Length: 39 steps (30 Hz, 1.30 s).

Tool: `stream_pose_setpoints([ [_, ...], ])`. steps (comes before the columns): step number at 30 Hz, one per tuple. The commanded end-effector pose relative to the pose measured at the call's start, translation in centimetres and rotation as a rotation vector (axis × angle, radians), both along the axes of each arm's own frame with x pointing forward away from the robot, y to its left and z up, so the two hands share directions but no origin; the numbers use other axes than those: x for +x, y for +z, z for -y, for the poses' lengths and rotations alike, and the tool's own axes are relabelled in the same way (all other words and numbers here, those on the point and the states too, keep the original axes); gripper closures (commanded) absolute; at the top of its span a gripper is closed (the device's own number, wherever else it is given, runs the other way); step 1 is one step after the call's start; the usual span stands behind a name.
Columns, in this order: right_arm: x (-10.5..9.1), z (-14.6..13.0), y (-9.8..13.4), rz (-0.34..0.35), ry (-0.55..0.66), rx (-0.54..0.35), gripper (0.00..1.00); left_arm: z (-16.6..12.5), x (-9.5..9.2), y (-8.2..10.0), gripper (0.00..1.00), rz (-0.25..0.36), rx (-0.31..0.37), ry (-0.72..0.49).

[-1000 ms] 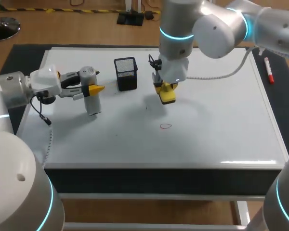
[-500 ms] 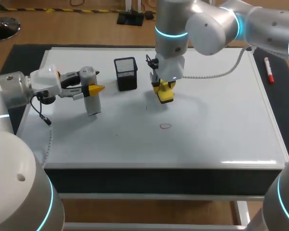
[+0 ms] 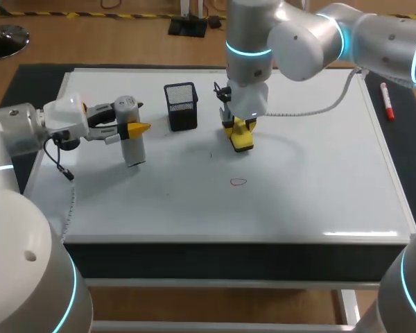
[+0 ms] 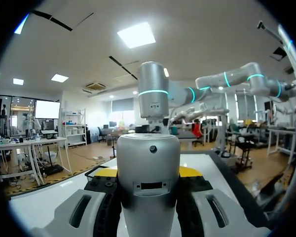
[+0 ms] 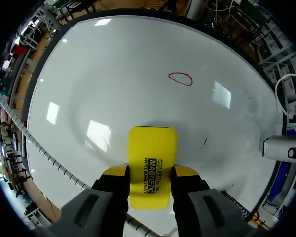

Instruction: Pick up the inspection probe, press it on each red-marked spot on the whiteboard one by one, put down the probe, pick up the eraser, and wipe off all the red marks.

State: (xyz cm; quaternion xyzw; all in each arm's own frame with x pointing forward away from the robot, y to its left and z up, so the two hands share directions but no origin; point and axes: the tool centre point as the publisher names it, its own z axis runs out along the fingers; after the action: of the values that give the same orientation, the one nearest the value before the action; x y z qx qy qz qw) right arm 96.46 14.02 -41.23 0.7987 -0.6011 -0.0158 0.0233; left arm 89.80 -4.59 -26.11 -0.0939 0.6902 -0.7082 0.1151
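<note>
Holding the eraser [image 5: 152,148] is the function of the right gripper [image 5: 152,174]. Its two fingers pinch the yellow block from both sides, with the block's length projecting ahead of the fingertips. This grip turns the wiping face down toward the whiteboard [image 3: 319,173] and keeps the fingers clear of the surface. In the head view the eraser sits near the board's middle, just beside the black mesh holder [image 3: 181,105]. A soft shadow lies on the board around the eraser. Contact with the board cannot be confirmed.

One red mark [image 5: 180,78] is visible: a small loop ahead of the eraser and apart from it, not yet wiped. Judged from this layout, the wiping step is in hand and the eraser must travel forward to cover the loop.

The left gripper [image 3: 128,129] clamps the probe [image 3: 130,139] between its fingers. The silver cylinder stands upright toward the left side of the board, well apart from the mark. Parking it there leaves the wiping path free. Whether its lower end touches the board cannot be told.

A marker pen [image 3: 386,100] lies off the board's right edge.
</note>
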Motion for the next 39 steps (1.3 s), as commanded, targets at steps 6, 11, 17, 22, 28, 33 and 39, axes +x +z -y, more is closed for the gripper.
stream_pose_setpoints([
  [6,0.5,0.9,-0.5,-0.013,-0.012,-0.013,1.0,0.0,0.0,0.0,1.0,0.002,-0.001,0.001],
  [11,0.7,1.6,-0.7,-0.016,-0.021,-0.022,1.0,0.0,0.0,0.0,1.0,0.002,-0.001,0.001],
  [17,1.2,2.6,-1.2,-0.016,-0.038,-0.034,1.0,0.0,0.0,0.0,1.0,0.002,-0.001,0.001],
  [22,1.6,3.7,-1.4,-0.016,-0.064,-0.043,1.0,0.0,0.0,0.0,1.0,0.002,-0.001,0.001],
  [28,2.3,5.4,-1.5,-0.015,-0.103,-0.051,1.0,0.0,0.0,0.0,1.0,0.002,-0.001,0.001],
  [33,2.7,6.8,-1.5,-0.014,-0.134,-0.056,1.0,0.0,0.0,0.0,1.0,0.002,-0.001,0.001],
  [39,3.1,8.3,-1.6,-0.011,-0.159,-0.067,1.0,0.0,0.0,0.0,1.0,0.002,-0.001,0.001],
])
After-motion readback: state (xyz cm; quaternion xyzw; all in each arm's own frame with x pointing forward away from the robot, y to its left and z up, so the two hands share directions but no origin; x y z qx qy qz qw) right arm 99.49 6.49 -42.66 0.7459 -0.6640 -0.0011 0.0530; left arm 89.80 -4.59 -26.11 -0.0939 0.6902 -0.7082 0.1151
